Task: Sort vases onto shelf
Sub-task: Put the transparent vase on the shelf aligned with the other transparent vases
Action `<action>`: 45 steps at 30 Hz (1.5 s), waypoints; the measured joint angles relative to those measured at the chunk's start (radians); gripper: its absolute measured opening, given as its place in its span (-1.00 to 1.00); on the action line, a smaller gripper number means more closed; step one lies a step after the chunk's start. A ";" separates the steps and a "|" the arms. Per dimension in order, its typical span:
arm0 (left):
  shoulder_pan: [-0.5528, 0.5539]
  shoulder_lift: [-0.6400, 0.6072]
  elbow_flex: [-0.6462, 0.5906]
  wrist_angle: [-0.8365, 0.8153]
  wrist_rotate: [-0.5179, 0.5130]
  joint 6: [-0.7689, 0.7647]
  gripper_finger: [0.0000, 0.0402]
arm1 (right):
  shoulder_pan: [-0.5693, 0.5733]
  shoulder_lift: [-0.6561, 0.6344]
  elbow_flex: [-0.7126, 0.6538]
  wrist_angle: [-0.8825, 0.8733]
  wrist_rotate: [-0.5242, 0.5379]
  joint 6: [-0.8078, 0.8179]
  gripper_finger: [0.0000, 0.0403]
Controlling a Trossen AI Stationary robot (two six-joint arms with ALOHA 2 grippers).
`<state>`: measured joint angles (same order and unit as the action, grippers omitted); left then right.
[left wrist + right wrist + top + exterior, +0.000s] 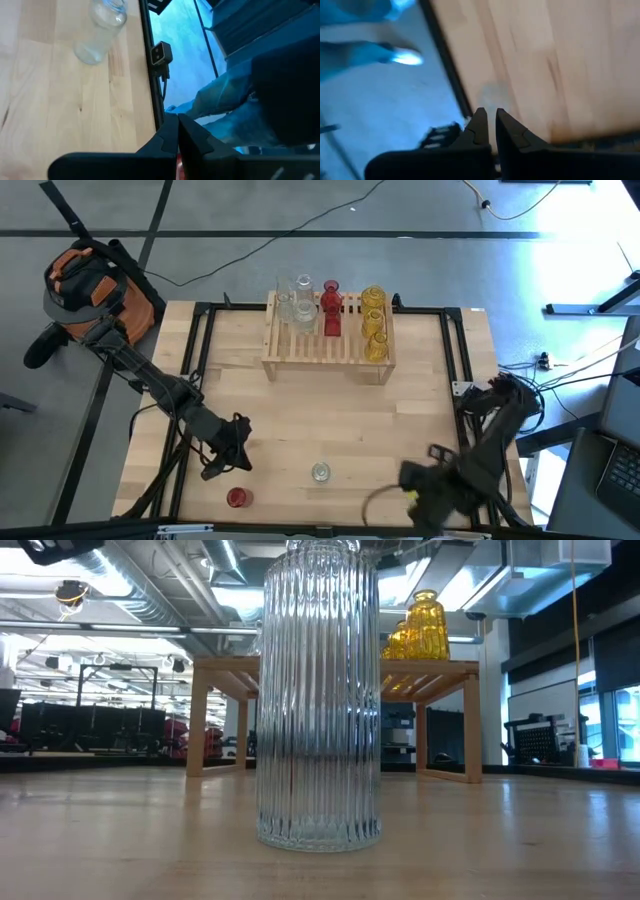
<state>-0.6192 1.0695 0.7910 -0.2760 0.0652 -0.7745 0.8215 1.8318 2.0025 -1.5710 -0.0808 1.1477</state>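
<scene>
The light-wood shelf (pixel 328 350) (pixel 440 668) stands at the table's far middle. On its slats stand clear vases (pixel 295 305), red vases (pixel 330 308) and yellow vases (pixel 374 322) (pixel 425 625). A clear ribbed vase (pixel 320 472) (pixel 318 690) (pixel 100 30) stands upright on the table near the near edge. A red vase (pixel 236 498) stands left of it. My left gripper (pixel 222 465) (pixel 177 125) is shut, just beyond the red vase, touching nothing. My right gripper (pixel 415 485) (pixel 488 120) is shut, high over the near right part of the table.
A black metal frame (pixel 200 360) runs along the table's sides. An orange and grey bag (pixel 90 285) lies on the floor beyond the far left corner. Cables (pixel 560 370) trail on the floor at the right. Bare tabletop (pixel 330 420) lies between the shelf and the two loose vases.
</scene>
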 joint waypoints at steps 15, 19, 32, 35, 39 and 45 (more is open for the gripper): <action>-0.003 0.000 0.000 -0.001 -0.014 0.026 -1.00 | 0.333 -0.051 -0.397 0.239 0.319 0.664 -0.25; 0.026 0.000 0.000 -0.001 0.015 0.032 -1.00 | 0.353 -0.051 -0.494 0.399 0.323 0.659 -0.03; 0.074 0.000 0.000 0.000 0.034 0.043 -1.00 | 0.351 -0.056 -0.702 0.601 0.281 0.606 0.04; 0.074 0.000 0.000 0.000 0.034 0.043 -1.00 | 0.351 -0.057 -0.723 0.656 0.319 0.598 -0.03; 0.074 0.000 0.000 0.000 0.034 0.025 -1.00 | 0.348 -0.054 -0.724 0.645 0.398 0.596 -0.24; 0.081 0.000 0.000 0.000 0.034 0.024 -1.00 | 0.324 -0.054 -0.724 0.604 0.424 0.597 -0.70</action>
<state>-0.5383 1.0695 0.7914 -0.2757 0.0996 -0.7506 1.1459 1.7775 1.2785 -0.9665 0.3435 1.7446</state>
